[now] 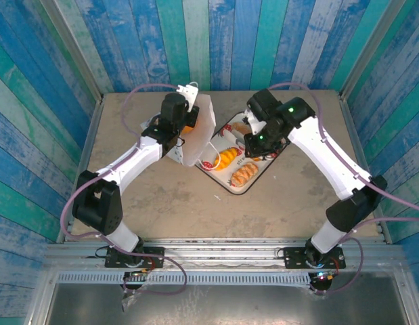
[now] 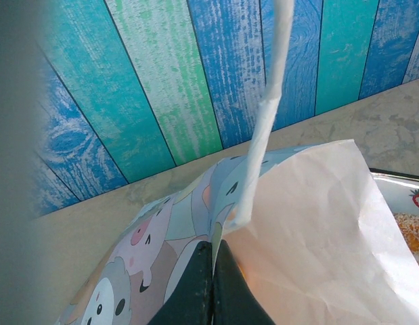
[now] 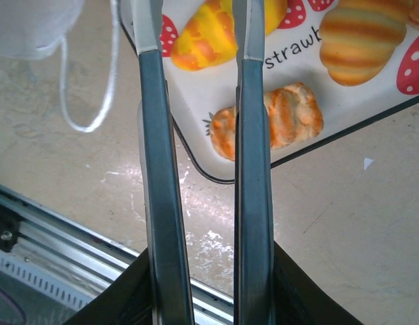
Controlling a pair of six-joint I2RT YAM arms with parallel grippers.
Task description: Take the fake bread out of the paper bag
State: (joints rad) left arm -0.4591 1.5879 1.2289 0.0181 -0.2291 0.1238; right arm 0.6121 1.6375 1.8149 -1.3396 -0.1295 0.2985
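1. Left gripper (image 2: pixel 210 284) clamps shut on the paper bag (image 2: pixel 317 230) at its rim, with the white loop handle (image 2: pixel 263 122) rising just beyond its tips.
2. Right gripper (image 3: pixel 195 10) hangs with its jaws slightly apart and nothing between them.
3. Directly under its fingers is a strawberry-print tray (image 3: pixel 358 105), with the letters "strawb" readable beside one finger.
4. On that tray lies fake bread (image 3: pixel 202 37): one yellow piece below the tips, and a braided roll (image 3: pixel 277 122) and striped loaf (image 3: pixel 361 40) off to one side.

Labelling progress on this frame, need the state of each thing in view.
tray: flat on the table
paper bag: gripped at its rim, standing beside the tray
left gripper: shut on the paper bag's rim
right gripper: open, empty, over the tray
fake bread: at least three pieces lying on the tray
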